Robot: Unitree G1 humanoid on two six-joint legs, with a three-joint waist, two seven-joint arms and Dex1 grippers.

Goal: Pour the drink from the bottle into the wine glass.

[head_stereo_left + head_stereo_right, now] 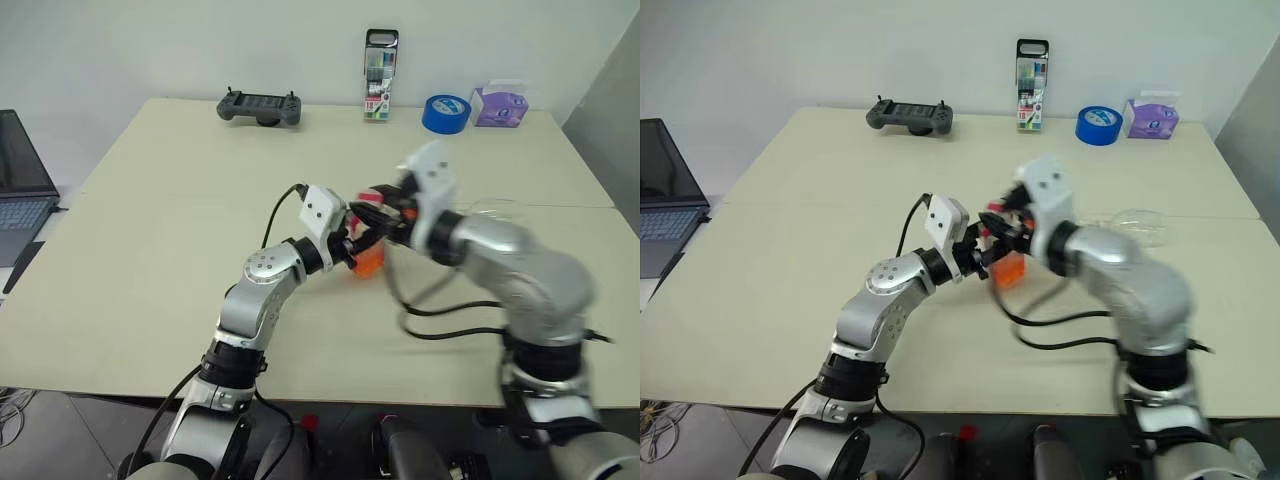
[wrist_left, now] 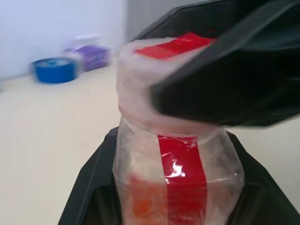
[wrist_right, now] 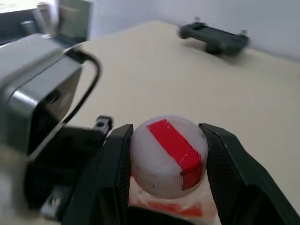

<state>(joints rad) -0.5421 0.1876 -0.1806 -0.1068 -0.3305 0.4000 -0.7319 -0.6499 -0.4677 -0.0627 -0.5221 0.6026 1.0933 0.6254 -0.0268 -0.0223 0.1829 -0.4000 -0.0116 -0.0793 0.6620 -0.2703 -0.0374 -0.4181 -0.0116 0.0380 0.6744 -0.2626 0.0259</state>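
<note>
The right gripper (image 3: 166, 159) has its two black fingers on both sides of the red-and-white cap (image 3: 168, 157) and touching it, so I judge it clamped on the cap. The left gripper (image 2: 173, 187) is closed around the body of the bottle (image 2: 176, 183) and holds it upright a little above the table (image 1: 150, 260). The drink (image 1: 369, 262) is seen as orange liquid in the lower part of the bottle, beside the red label strip.

The step in hand looks like opening the bottle: one claw holds the body, the other takes the cap. Pouring is not yet begun, because the cap is on. The next move calls, in my judgement, for turning the cap off while the left grip keeps the body from twisting, and then for putting the cap away before the bottle is tilted.

The wine glass (image 1: 1132, 224) is to the right of the two grippers, partly hidden behind the right arm. It seems to lie on its side, but I cannot tell this surely. If it does, it must stand up before any pouring.

Around the hands the table is bare. The game controller (image 1: 260, 107), the marker pack (image 1: 380, 75), the blue tape roll (image 1: 445, 113) and the purple tissue pack (image 1: 499, 105) are well apart, along the far edge. A laptop (image 1: 22, 190) is beyond the left edge. The near edge is close under the arms.
</note>
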